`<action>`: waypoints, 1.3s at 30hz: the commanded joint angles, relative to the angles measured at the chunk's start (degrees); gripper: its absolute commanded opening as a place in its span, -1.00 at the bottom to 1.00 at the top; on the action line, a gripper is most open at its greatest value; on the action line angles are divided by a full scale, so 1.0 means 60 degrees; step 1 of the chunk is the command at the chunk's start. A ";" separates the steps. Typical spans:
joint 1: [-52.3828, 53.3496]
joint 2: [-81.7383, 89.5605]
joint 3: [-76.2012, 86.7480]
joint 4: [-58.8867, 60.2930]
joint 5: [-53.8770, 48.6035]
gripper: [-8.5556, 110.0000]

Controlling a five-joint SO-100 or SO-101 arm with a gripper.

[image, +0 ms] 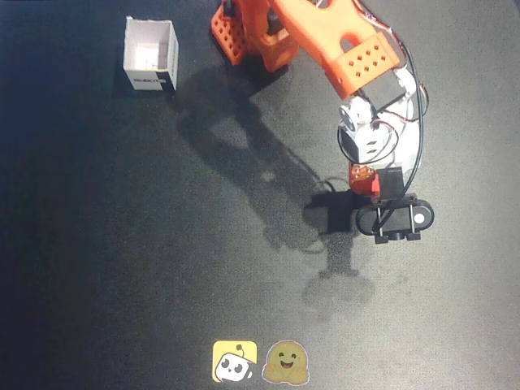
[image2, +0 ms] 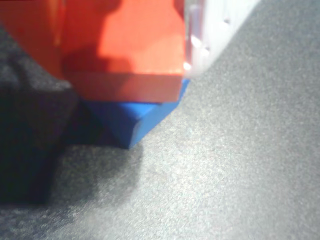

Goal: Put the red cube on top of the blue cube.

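In the wrist view the red cube [image2: 135, 47] sits on top of the blue cube [image2: 137, 117], turned a little so that a blue corner sticks out below it. The blue cube stands on the dark mat. My gripper [image2: 122, 70] is shut on the red cube, with the orange finger [image2: 30, 35] on its left and the pale finger [image2: 212, 30] on its right. In the overhead view the gripper [image: 367, 191] points down at the right of the middle, and only the blue cube is hidden under it and its black camera mount [image: 396, 219].
A white open box [image: 150, 55] stands at the top left in the overhead view. The arm's orange base [image: 252, 32] is at the top centre. Two stickers [image: 260, 361] lie at the bottom edge. The dark mat [image: 122, 244] covers the table.
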 commanded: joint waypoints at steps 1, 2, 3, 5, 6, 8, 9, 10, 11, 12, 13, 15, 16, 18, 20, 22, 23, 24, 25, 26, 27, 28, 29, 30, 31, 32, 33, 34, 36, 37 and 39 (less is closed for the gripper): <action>-0.0073 0.0278 -0.0088 -0.0117 0.0190 -0.62; -0.0088 0.0308 -0.0044 -0.0132 0.0205 -0.62; -0.0088 0.0322 -0.0015 -0.0146 0.0220 -0.62; -0.0088 0.0352 0.0015 -0.0161 0.0249 -0.62; -0.0088 0.0366 0.0044 -0.0190 0.0264 -0.57; -0.0088 0.0425 0.0117 -0.0205 0.0337 -0.56; -0.0103 0.0469 0.0176 -0.0234 0.0337 -0.56; -0.0103 0.0483 0.0190 -0.0234 0.0352 -0.56; -0.0117 0.0498 0.0205 -0.0234 0.0366 -0.56; -0.0117 0.0513 0.0234 -0.0234 0.0410 -0.56; -0.0132 0.0527 0.0249 -0.0249 0.0410 -0.56; -0.0132 0.0557 0.0264 -0.0249 0.0469 -0.56; -0.0146 0.0571 0.0264 -0.0249 0.0483 -0.56; -0.0146 0.0630 0.0278 -0.0249 0.0527 -0.56; -0.0161 0.0703 0.0278 -0.0249 0.0542 -0.56; -0.0176 0.0776 0.0278 -0.0249 0.0601 -0.56; -0.0176 0.0820 0.0264 -0.0249 0.0601 -0.56; -0.0190 0.0864 0.0264 -0.0249 0.0615 -0.56; -0.0205 0.0908 0.0249 -0.0234 0.0630 -0.56; -0.0220 0.0952 0.0249 -0.0220 0.0645 -0.56; -0.0220 0.0996 0.0264 -0.0220 0.0645 -0.56; -0.0220 0.1025 0.0264 -0.0220 0.0659 -0.56; -0.0234 0.1055 0.0278 -0.0220 0.0659 -0.56; -0.0234 0.1055 0.0278 -0.0220 0.0659 -0.56; -0.0234 0.1084 0.0278 -0.0205 0.0659 -0.56; -0.0234 0.1128 0.0278 -0.0205 0.0659 -0.56; -0.0234 0.1172 0.0278 -0.0190 0.0645 -0.56; -0.0249 0.1201 0.0278 -0.0190 0.0630 -0.56; -0.0249 0.1274 0.0278 -0.0176 0.0586 -0.56; -0.0249 0.1304 0.0278 -0.0161 0.0586 -0.56; -0.0205 0.1392 0.0278 -0.0146 0.0513 -0.56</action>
